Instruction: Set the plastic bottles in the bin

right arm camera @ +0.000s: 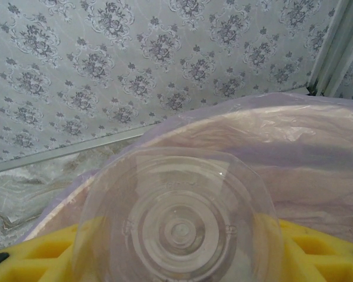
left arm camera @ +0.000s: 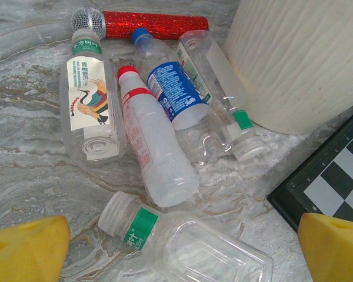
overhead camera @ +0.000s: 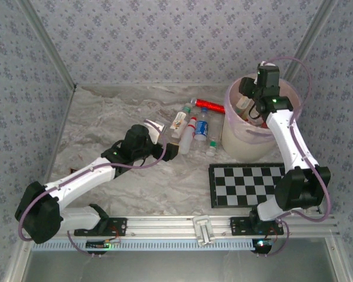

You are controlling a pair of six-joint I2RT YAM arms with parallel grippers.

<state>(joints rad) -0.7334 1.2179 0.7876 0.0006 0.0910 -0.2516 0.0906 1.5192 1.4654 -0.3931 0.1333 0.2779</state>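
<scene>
Bottles (left arm camera: 156,158) lie in a loose pile on the marble tabletop (left arm camera: 29,164) just beside the bin (overhead camera: 241,144), with the left pincer (left arm camera: 179,249) spread wide right above them. Right pincer (overhead camera: 254,108) is pinching a clear bottle (right arm camera: 176,229), base facing its wrist camera, over the bin's open top.

The surface (left arm camera: 23,147) is grey-white marble veined with brown, and the walls (right arm camera: 135,64) wear pale blue-grey floral paper. The bin (overhead camera: 238,147) is cream-white with a translucent lilac rim. The checkerboard (overhead camera: 247,182) is black and white. The glitter tube (left arm camera: 156,23) is red with a silver mesh end. The green-capped bottle (left arm camera: 91,100) has a bird-print label, the red-capped bottle (left arm camera: 150,153) has red lettering, and the blue-capped bottle (left arm camera: 170,88) has a blue label. The left pincer (left arm camera: 179,249) and right pincer (right arm camera: 179,249) are yellow, and the clear bottle (right arm camera: 176,223) is colourless
</scene>
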